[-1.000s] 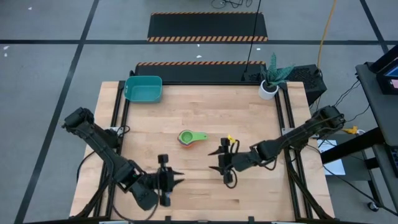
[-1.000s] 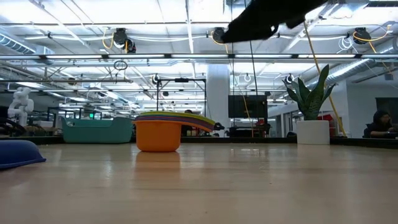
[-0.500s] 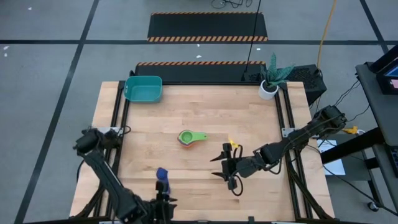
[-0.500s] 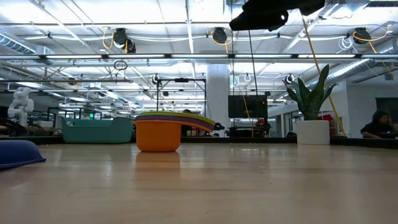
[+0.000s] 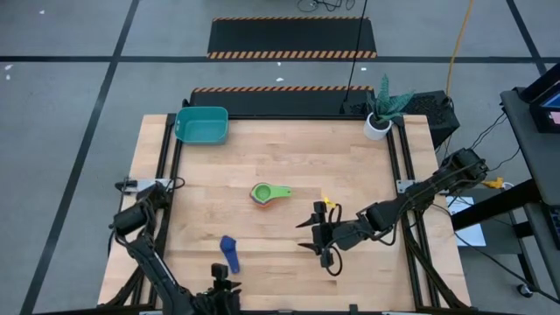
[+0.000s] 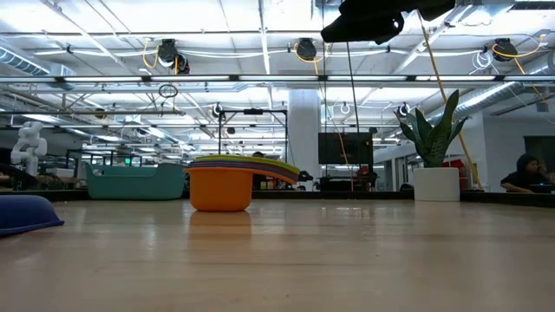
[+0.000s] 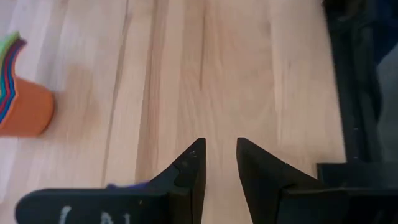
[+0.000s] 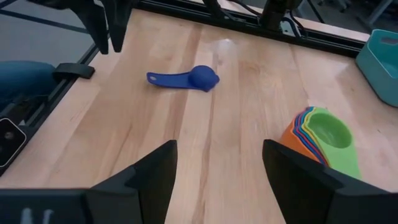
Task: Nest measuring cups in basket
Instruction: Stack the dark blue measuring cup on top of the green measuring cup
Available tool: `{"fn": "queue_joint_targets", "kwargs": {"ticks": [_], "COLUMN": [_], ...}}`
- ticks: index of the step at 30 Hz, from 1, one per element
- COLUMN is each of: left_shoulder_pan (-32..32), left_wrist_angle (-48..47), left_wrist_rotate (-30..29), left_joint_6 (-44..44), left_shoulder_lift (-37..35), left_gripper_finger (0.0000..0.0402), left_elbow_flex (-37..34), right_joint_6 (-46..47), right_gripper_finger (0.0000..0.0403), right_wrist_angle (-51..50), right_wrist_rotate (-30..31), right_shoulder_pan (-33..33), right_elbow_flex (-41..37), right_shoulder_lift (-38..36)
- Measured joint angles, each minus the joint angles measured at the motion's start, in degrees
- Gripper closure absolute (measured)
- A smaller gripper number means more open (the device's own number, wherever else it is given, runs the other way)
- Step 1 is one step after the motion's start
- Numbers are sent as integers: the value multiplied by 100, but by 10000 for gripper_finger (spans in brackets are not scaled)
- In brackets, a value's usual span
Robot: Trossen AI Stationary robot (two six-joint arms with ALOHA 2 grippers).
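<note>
Wooden table now has the dark blue cup lying loose since the left gripper, fingers slightly apart, pulled back off it, right gripper spread, nested cup stack mid-table, teal basket far corner, so plenty left.

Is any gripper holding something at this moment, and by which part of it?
Nothing is held. The left gripper and right gripper are both open and empty; the dark blue cup lies free on the table.

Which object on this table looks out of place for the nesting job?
The small dark blue plastic measuring cup lies alone near the table's front edge, apart from the nested stack of coloured cups. The teal plastic basket sits empty.
</note>
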Motion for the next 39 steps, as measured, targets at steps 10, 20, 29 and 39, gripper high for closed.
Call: {"fn": "queue_joint_targets", "kwargs": {"ticks": [10, 20, 29, 39], "left_shoulder_pan": [-55, 40, 48, 56], "left_wrist_angle": [-132, -388, -357, -367], "left_wrist_rotate": [-256, -518, -308, -313], "left_joint_6": [-377, -1033, -1550, -1920], "left_shoulder_lift": [515, 636, 625, 607], "left_gripper_finger": [256, 187, 213, 267], "left_elbow_flex": [-15, -211, -688, -926], "right_joint_6": [0, 0, -2, -2], "right_gripper_finger": [172, 172, 172, 172], "right_wrist_angle": [2, 0, 2, 2], "right_wrist_rotate": [-2, -4, -7, -8], "right_shoulder_pan": [0, 0, 0, 0], "right_elbow_flex": [0, 0, 0, 0], "right_shoulder_lift": [0, 2, 2, 2]}}
